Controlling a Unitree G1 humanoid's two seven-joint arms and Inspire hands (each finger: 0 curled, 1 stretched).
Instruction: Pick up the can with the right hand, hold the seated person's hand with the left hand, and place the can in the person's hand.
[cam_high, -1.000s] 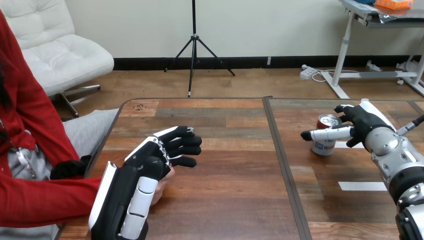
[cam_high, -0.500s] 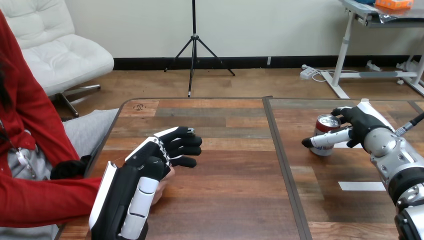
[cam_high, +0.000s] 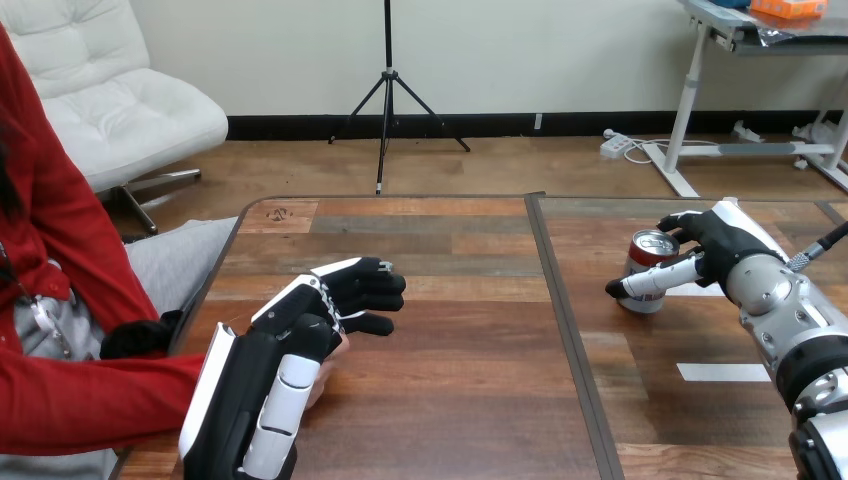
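- Your right hand (cam_high: 716, 246) was at the far right of the desk (cam_high: 450, 400), closed round the can (cam_high: 646, 262).
- Its thumb (cam_high: 655, 281) lay across the near face of the can, and its fingers (cam_high: 682, 221) hooked round the far side by the rim.
- The can had a silver top with a pull tab, a red upper body and a paler band lower down.
- It stood upright. Its base was touching the desk.
- The can was to the right of the dark seam (cam_high: 562, 330) that runs down the desk, and farther from you than the strip of white tape (cam_high: 722, 372).
- Your left hand (cam_high: 290, 345) was at the near left, well apart from the can.
- It lay over the person's hand (cam_high: 322, 378), which showed just under its palm at the end of the red sleeve (cam_high: 90, 400).
- You could not tell whether the left hand was grasping the person's hand or merely resting on it.
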